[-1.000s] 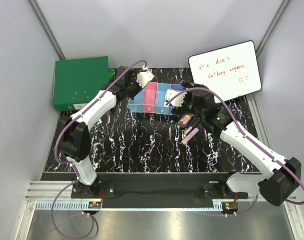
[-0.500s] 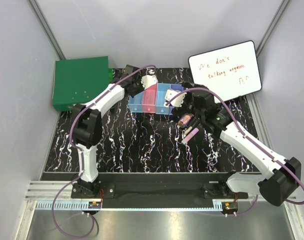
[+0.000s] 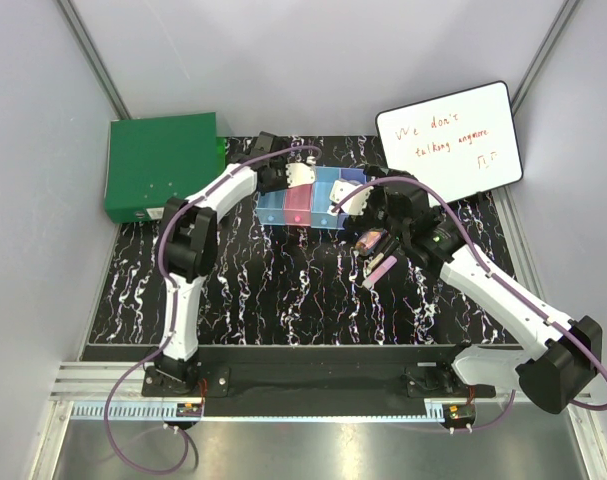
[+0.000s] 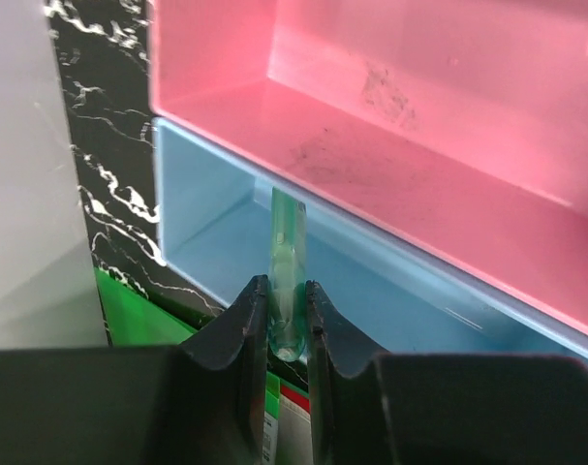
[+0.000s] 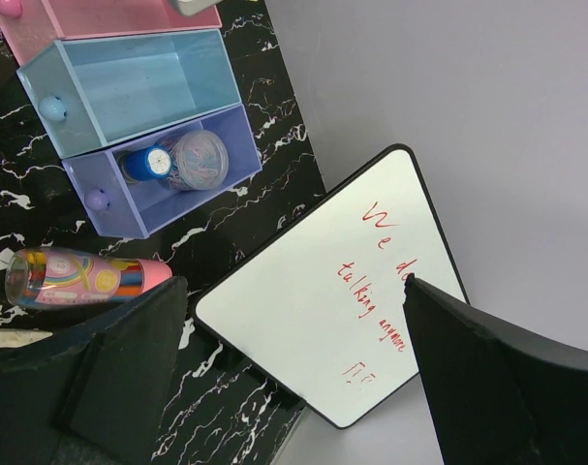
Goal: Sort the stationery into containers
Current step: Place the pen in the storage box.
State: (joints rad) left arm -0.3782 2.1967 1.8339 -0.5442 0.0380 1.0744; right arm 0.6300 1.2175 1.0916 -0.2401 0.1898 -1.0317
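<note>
Tabletop with the black-and-white marbled pattern (image 3: 283, 300) is filling the middle of the overhead view. Just off its far left corner a large flat green box (image 3: 158, 160) is sitting, and at the far right a white writing board with red handwriting (image 3: 448, 135) is standing. Between them the row of four joined translucent plastic bins (image 3: 298, 212) is lying: light blue, pink, light blue, purple.

The left gripper (image 4: 286, 291) is hovering over the end light blue bin (image 4: 206, 232), jaws pinching a translucent green stick (image 4: 286, 247) that's pointing down into it, right beside the pink bin (image 4: 371, 126).

The right gripper (image 5: 294, 291) is hanging near the purple bin (image 5: 119, 208) with its jaws spread wide, gripping nothing. A clear patterned tube with a pink cap (image 5: 80, 278) is lying on the table just beside one finger, and a pink marker (image 3: 381, 270) is lying near it.

Inside the purple bin a round grey-purple disc (image 5: 199, 157) and a small blue piece (image 5: 146, 163) are sitting side by side.
</note>
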